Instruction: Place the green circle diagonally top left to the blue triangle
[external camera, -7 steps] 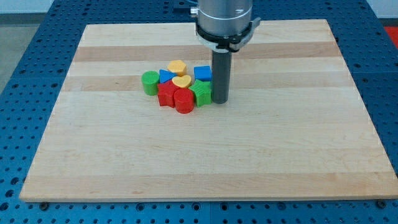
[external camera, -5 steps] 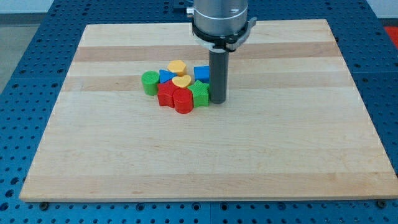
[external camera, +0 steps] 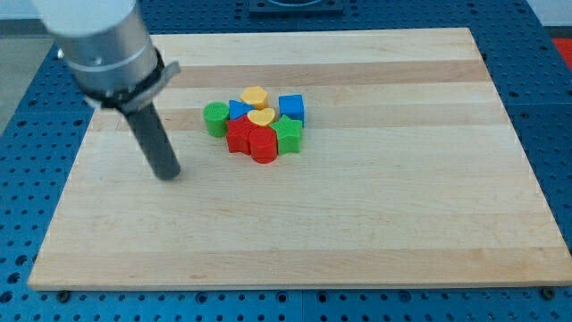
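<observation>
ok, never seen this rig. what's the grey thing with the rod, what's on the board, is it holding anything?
One camera looks down at a slant on a wooden board that lies on a blue perforated table. The grey cylinder at the view's upper left is the end of a robot arm. It has no gripper, only a straight dark rod. My tip is just over the board and touches no block, so nothing is held.

The blocks sit in one tight cluster near the middle: a green circle at the cluster's left edge, a blue triangle beside it on the right, two yellow blocks, a blue cube, two red blocks and another green block.

My tip stands clear of them all, to the left of the green circle and a bit lower in the view.
</observation>
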Controlling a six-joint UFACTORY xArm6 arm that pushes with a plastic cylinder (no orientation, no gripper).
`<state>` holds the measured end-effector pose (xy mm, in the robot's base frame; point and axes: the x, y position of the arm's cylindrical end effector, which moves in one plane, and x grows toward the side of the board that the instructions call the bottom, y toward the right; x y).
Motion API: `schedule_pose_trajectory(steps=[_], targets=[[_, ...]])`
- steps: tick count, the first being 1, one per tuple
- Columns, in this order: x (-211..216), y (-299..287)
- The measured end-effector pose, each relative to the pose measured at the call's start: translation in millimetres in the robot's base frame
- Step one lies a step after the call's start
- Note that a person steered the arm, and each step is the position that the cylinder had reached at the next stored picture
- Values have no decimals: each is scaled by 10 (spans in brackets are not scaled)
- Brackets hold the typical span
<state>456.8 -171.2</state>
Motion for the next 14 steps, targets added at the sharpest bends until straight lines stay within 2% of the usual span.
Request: schedule_pose_trajectory(steps=[2, 4, 10, 11, 12, 13, 14], targets=[[-345, 0], [-385, 367], [-720, 818], [-796, 818], [-585, 765], [-292, 386], [-358, 73]])
